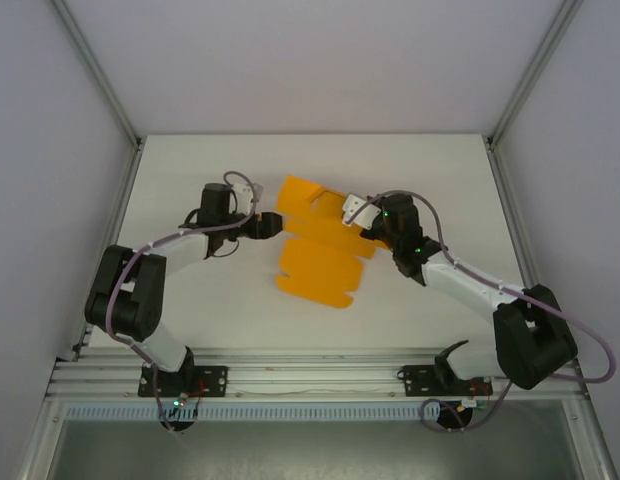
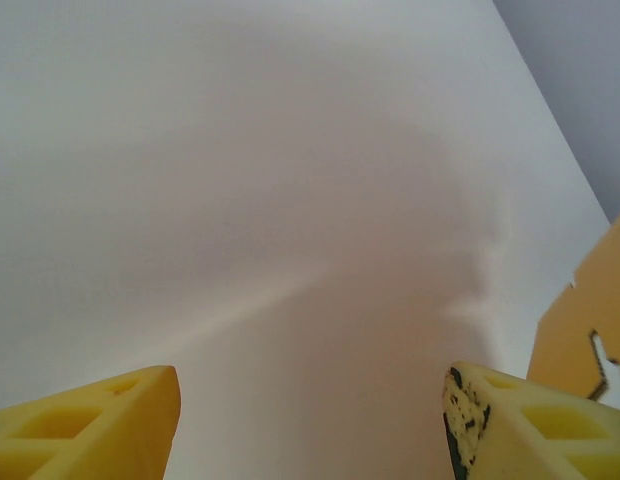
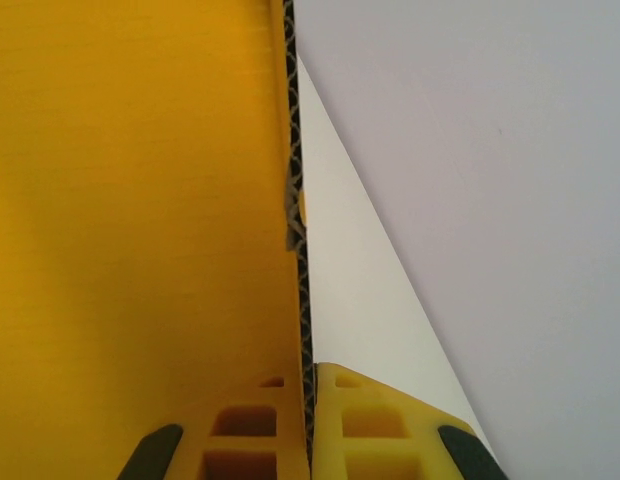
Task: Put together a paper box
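One die-cut paper box [image 1: 315, 258] sheet lies on the white surface [image 1: 190, 310]. My right gripper [image 3: 310, 400] pinches the sheet's right edge; my left gripper [image 2: 310, 405] gapes wide just beside its left edge.

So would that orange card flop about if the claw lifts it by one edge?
Probably not much: the paper box shows a corrugated edge where the right claw pinches it, so it's likely stiff. Being a thin sheet, it's probably light and might slide on the smooth table.
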`<state>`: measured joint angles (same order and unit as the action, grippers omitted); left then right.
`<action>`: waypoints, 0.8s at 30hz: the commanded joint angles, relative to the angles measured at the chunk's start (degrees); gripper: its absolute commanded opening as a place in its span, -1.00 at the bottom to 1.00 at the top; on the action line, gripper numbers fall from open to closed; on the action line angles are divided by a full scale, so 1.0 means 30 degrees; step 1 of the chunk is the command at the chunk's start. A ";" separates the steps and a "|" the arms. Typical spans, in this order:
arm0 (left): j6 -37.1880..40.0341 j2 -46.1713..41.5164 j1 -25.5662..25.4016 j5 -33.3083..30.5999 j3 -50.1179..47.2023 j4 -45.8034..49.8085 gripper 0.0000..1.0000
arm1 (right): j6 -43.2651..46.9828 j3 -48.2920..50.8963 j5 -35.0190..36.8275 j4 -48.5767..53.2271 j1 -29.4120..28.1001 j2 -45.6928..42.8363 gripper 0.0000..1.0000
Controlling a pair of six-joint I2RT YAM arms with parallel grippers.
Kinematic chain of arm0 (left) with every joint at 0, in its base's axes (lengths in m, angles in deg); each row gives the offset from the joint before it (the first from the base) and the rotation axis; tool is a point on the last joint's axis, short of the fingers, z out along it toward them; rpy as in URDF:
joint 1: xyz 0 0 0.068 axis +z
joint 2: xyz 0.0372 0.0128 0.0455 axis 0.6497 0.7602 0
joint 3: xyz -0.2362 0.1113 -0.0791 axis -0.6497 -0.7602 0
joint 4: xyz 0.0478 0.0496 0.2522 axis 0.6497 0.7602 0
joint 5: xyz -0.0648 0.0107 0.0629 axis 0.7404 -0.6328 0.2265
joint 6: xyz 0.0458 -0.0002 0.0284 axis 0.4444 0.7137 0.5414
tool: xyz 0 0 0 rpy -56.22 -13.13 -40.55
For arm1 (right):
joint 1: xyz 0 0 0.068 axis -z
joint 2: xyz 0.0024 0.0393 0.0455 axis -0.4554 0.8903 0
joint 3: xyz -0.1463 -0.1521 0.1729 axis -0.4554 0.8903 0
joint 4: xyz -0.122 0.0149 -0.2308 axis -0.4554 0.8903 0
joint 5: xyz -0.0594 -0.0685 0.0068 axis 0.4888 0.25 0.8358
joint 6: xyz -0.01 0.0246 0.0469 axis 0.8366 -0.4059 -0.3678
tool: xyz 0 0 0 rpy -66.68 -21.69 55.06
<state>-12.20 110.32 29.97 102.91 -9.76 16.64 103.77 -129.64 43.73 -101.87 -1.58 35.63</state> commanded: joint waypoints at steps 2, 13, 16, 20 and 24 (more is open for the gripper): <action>0.0307 -0.0055 -0.0607 0.3486 0.0195 -0.2316 0.40 | -0.0854 -0.0878 -0.0270 -0.0346 -0.0234 -0.0140 -1.00; -0.0388 0.0787 -0.1459 0.4553 0.0359 -0.3481 0.37 | -0.1766 -0.0874 -0.0024 -0.1134 -0.0483 0.0250 -1.00; -0.1464 0.1645 -0.1654 0.5691 0.0409 -0.5546 0.32 | -0.2488 -0.1035 -0.0864 -0.0931 -0.0553 0.0208 -1.00; -0.2292 0.2274 -0.2074 0.6230 0.0579 -0.7116 0.22 | -0.3030 -0.1171 -0.0941 -0.1309 -0.0612 0.0401 -1.00; -0.2455 0.2378 -0.2318 0.6189 0.0516 -0.7727 -0.08 | -0.3297 -0.1244 -0.1157 -0.1489 -0.0678 0.0534 -1.00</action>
<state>-18.86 117.09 25.43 117.27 -9.58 -0.87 97.41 -130.62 44.99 -101.94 -2.32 37.16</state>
